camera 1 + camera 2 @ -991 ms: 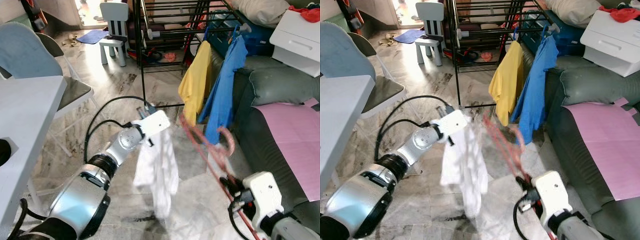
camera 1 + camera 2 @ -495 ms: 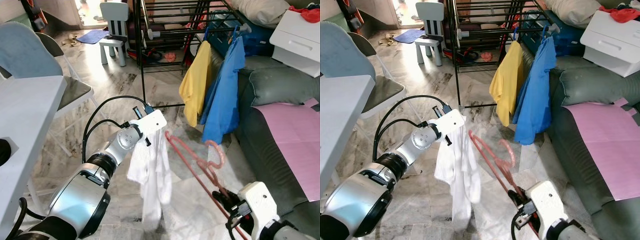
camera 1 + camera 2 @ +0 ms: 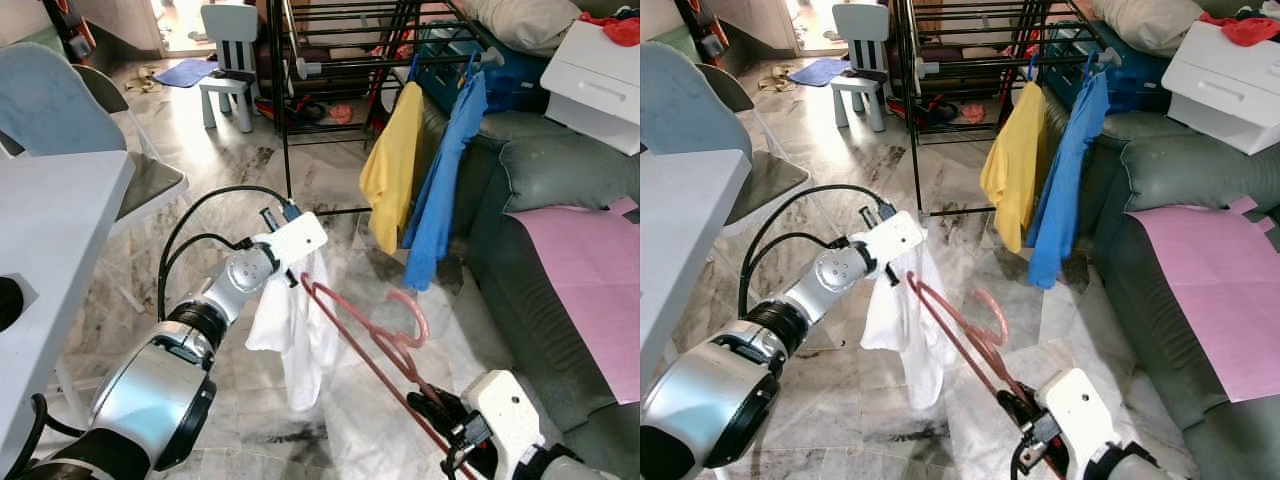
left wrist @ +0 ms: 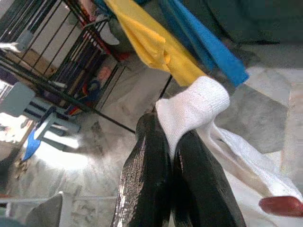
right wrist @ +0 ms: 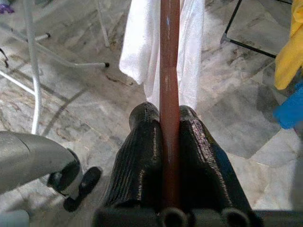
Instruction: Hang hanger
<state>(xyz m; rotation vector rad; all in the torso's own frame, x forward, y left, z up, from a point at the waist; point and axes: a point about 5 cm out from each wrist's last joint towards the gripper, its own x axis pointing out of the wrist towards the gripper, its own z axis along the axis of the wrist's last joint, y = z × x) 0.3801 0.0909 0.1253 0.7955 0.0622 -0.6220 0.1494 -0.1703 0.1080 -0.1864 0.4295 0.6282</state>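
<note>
Left tool [image 4: 173, 142] pinches white knit garment [image 3: 290, 330] hanging above marble floor [image 3: 240, 170]. Right tool [image 5: 168, 116] clamps red plastic hanger [image 3: 365, 335], tip touching garment; black metal rack [image 3: 330, 60] well apart.

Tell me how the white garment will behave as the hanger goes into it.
The white garment looks floppy: it droops in folds from the left gripper, pinched at one edge. It probably sways and collapses against the red hanger rather than holding open. It seems light.
</note>
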